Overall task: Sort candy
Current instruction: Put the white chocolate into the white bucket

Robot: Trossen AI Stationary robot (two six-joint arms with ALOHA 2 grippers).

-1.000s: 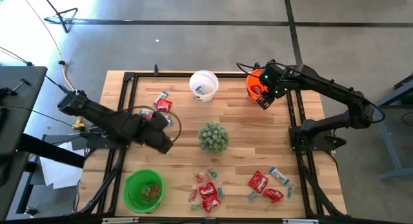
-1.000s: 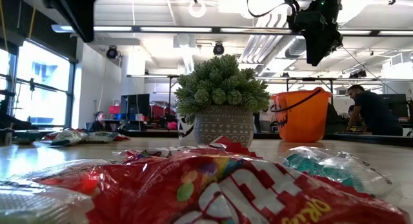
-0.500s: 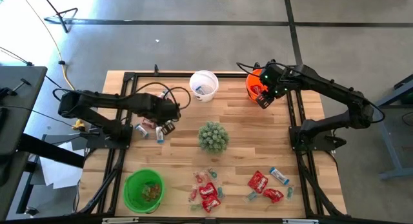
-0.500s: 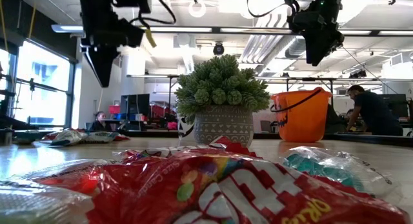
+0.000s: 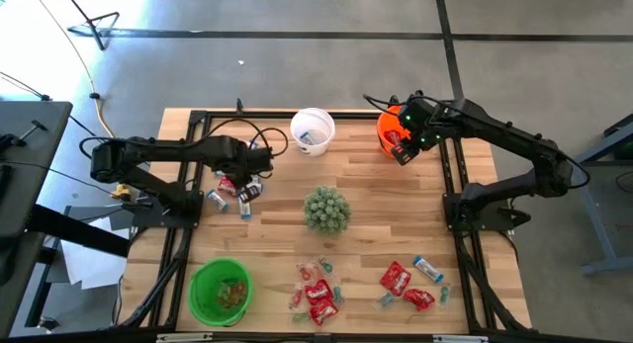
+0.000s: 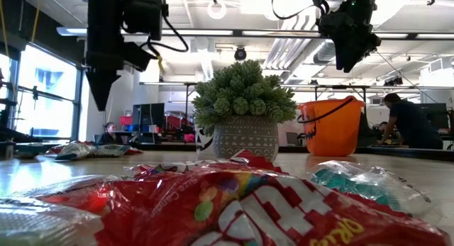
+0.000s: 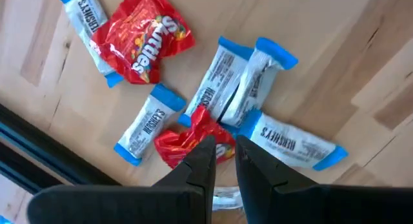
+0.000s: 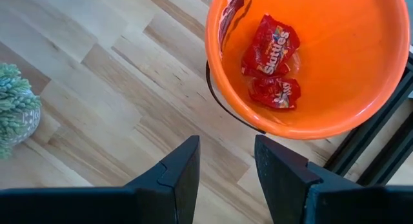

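The round orange plastic bucket [image 8: 335, 69], at one o'clock on the table, is overhung by the released right gripper [image 8: 226, 179]; the nearly clenched, empty left gripper [image 7: 222, 161] is poised over red and blue-white wrapped candy [image 7: 193, 137] at ten o'clock

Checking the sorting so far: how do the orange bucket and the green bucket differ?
The orange bucket stands at the table's far right side beside the right gripper; the green bucket sits at the near left, away from both arms. The orange bucket holds red packets; the green bucket holds small, mixed-colour pieces. Both stand upright and open-topped.
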